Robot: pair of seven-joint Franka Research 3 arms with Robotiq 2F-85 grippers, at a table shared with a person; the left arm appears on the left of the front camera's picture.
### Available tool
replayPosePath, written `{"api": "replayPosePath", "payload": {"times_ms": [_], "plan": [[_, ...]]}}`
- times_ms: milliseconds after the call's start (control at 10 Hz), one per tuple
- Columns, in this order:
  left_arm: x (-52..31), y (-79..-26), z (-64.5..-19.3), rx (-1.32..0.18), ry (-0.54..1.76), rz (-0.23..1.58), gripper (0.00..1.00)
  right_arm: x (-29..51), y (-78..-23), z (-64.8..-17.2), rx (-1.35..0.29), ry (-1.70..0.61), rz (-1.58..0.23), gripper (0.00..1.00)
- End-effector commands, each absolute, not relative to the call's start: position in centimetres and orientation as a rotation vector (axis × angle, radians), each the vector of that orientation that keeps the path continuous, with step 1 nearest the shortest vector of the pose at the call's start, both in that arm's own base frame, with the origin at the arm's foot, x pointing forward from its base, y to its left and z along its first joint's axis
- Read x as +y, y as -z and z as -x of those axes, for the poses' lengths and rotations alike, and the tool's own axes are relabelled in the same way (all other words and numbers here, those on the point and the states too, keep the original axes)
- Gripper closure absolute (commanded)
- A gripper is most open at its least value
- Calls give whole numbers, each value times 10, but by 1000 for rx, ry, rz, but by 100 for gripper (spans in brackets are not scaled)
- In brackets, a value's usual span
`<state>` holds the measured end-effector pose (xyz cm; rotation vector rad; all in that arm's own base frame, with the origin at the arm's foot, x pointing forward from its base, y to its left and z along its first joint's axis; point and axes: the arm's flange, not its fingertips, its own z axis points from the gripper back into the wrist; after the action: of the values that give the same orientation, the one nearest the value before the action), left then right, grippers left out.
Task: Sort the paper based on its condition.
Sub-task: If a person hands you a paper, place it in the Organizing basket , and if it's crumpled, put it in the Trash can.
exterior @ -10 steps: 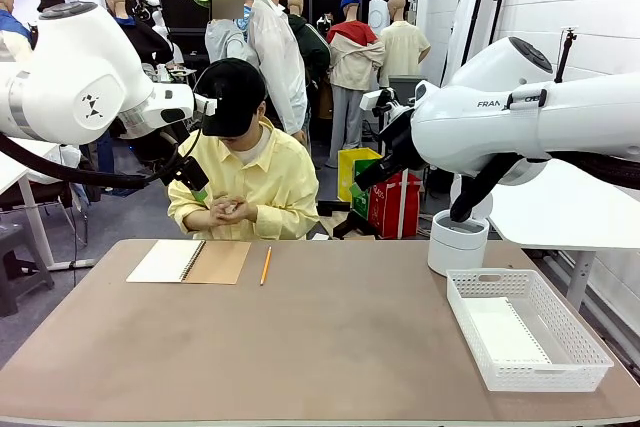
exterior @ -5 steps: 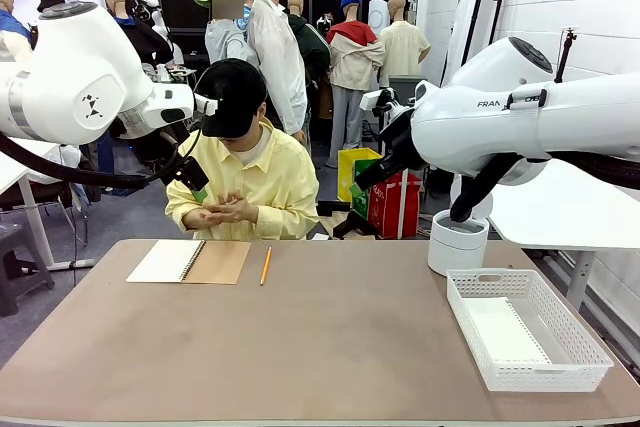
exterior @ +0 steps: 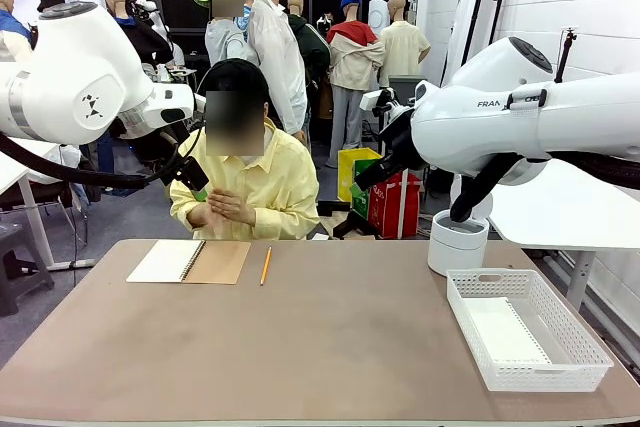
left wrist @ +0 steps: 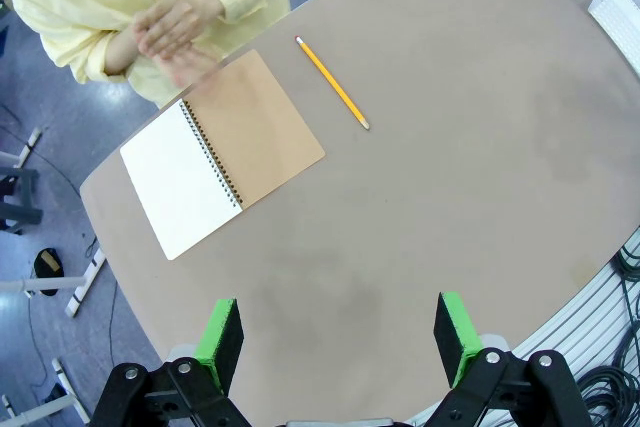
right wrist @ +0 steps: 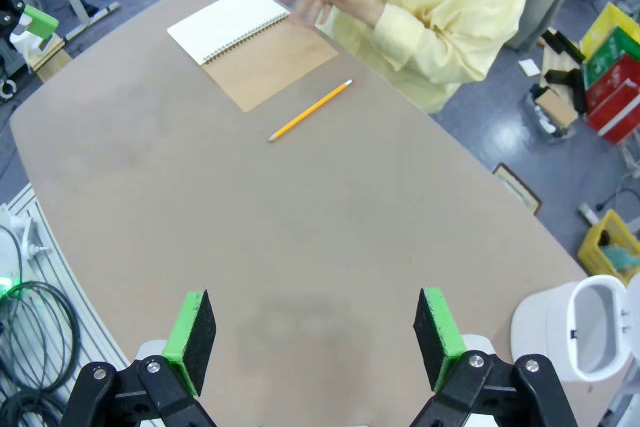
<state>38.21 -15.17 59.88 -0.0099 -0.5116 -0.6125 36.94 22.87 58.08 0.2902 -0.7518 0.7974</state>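
A flat white sheet of paper (exterior: pixel 503 332) lies on the floor of the white basket (exterior: pixel 590 352) at the table's right. The person at the far side presses both hands (exterior: pixel 225 209) together; whether paper is between them I cannot tell. My left gripper (left wrist: pixel 337 342) hangs open high above the table's left part, with nothing between its green pads. My right gripper (right wrist: pixel 313 337) is also open and empty, high over the table's middle. Both arms are raised in the front view.
An open spiral notebook (exterior: pixel 188 261) with a tan cover lies at the far left, a yellow pencil (exterior: pixel 265 265) beside it. A white round bin (exterior: pixel 458 242) stands at the far right behind the basket.
The person has lifted the head and brought the hands flat together in front of the chest. Neither arm has moved.
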Motion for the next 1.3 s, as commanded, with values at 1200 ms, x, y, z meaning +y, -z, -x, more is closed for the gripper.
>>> {"api": "replayPosePath", "payload": {"times_ms": [1200], "plan": [[-150, -600, -383, -514, 615, 11, 0, 230, -582, -369, -755, -789, -285, 0]]}}
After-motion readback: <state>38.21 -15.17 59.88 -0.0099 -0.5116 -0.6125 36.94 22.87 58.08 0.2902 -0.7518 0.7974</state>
